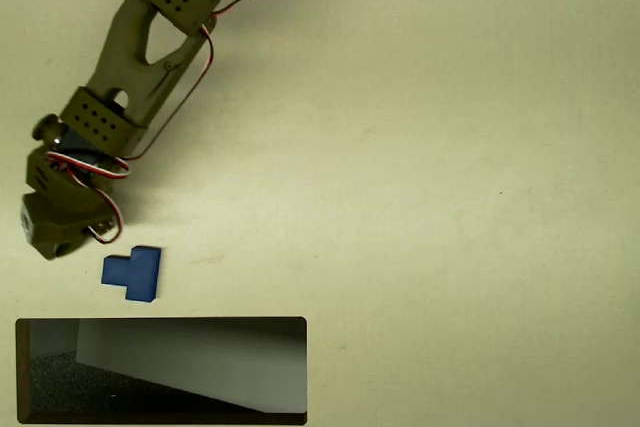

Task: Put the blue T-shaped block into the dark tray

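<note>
The blue T-shaped block point(133, 274) lies flat on the pale table at the lower left of the overhead view. Just below it sits the dark tray point(50, 375), with a thin brown rim, a speckled floor and a slanted pale panel point(200, 362) inside. The olive-green arm point(150, 17) reaches down from the top left. Its gripper point(52, 235) hangs just left of and slightly above the block, apart from it. The wrist body hides the fingers, so I cannot tell whether they are open or shut. Nothing shows in the gripper.
Red and white servo wires point(205, 47) loop along the arm. The cream table point(450, 197) stretches wide to the right of the arm and the tray. The tray's lower edge meets the bottom of the picture.
</note>
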